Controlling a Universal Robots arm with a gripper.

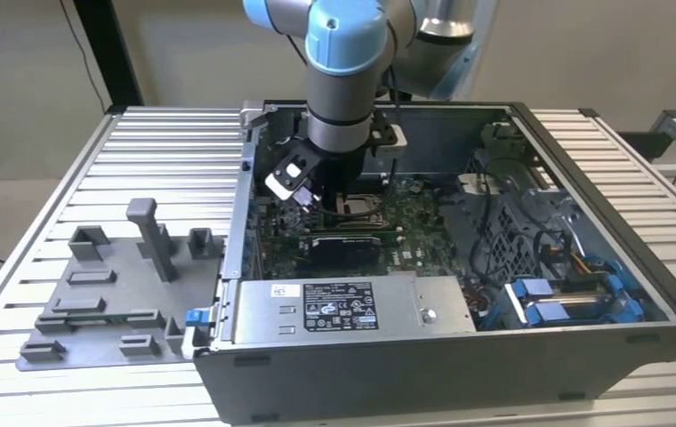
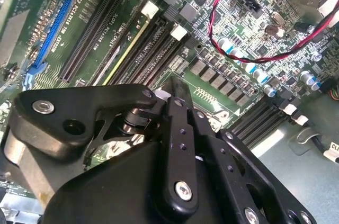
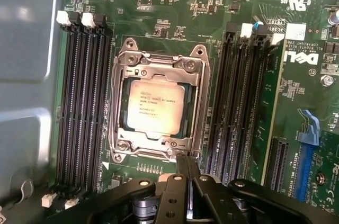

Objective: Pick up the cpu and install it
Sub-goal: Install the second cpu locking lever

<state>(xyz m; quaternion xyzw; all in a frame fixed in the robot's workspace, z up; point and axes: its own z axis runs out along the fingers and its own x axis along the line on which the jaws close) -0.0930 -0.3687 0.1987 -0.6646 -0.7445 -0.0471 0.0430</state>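
First wrist view: the cpu [image 3: 155, 106] lies flat inside the socket frame [image 3: 157, 102] on the motherboard [image 3: 175, 7], its pale top facing up, with memory slots [image 3: 82, 102] on either side.
Progress: the chip looks seated in its socket, so the placing seems done; the frame around it looks closed, though I cannot be sure from these pictures.
Gripper: the gripper [image 3: 186, 164] holds nothing; its fingertips meet in a narrow point just beside the frame's near edge, clenched together and clear of the chip.
Second wrist view: the gripper's black linkage, pressed together, above a blue slot [image 2: 58, 17] and red-and-black wires [image 2: 254, 57]; the socket is hidden here.
Exterior view: the arm [image 1: 344, 80] reaches down into the open computer case [image 1: 575, 347], with grey fixture blocks [image 1: 113, 285] on the table [image 1: 29, 213] at the exterior view's left, well apart from the case's inside.
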